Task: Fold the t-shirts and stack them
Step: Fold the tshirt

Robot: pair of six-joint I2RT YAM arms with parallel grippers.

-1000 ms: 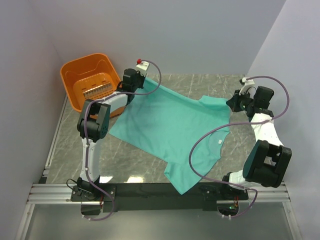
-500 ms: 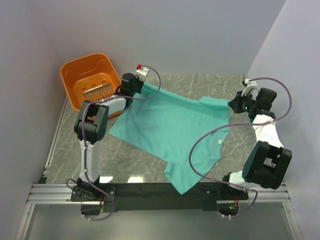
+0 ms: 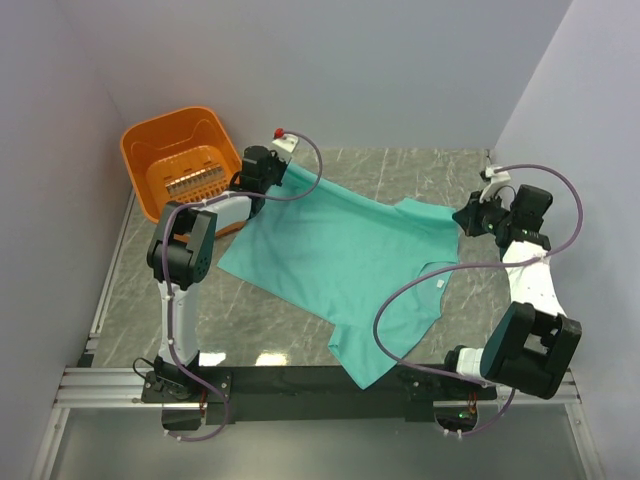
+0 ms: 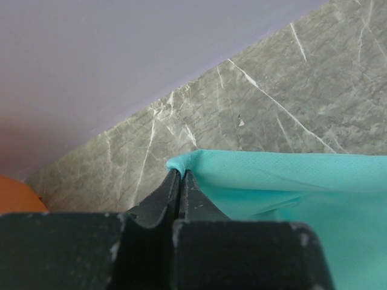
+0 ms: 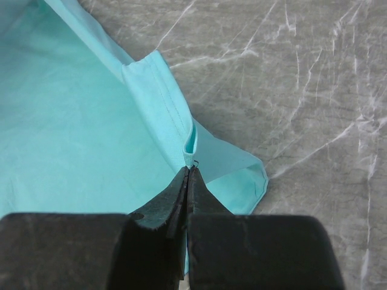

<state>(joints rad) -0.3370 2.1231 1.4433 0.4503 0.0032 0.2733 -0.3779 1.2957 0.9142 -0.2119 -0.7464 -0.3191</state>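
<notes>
One teal-green t-shirt (image 3: 345, 260) lies spread across the marble table, stretched between the two arms, its neck with a small white label (image 3: 441, 283) toward the right. My left gripper (image 3: 272, 172) is shut on the shirt's far-left hem corner (image 4: 181, 162) next to the basket. My right gripper (image 3: 464, 217) is shut on the folded edge of a sleeve (image 5: 191, 145) at the shirt's far-right side. The near sleeve (image 3: 365, 362) hangs toward the table's front edge.
An orange plastic basket (image 3: 185, 160) stands at the back left, close to my left arm. Walls close in the table at the back and both sides. A black rail (image 3: 300, 380) runs along the near edge. Cables loop over the shirt's right part.
My right gripper has moved slightly toward the near side, still holding the sleeve. My left gripper shifted a little toward the near side, still holding the cloth.
</notes>
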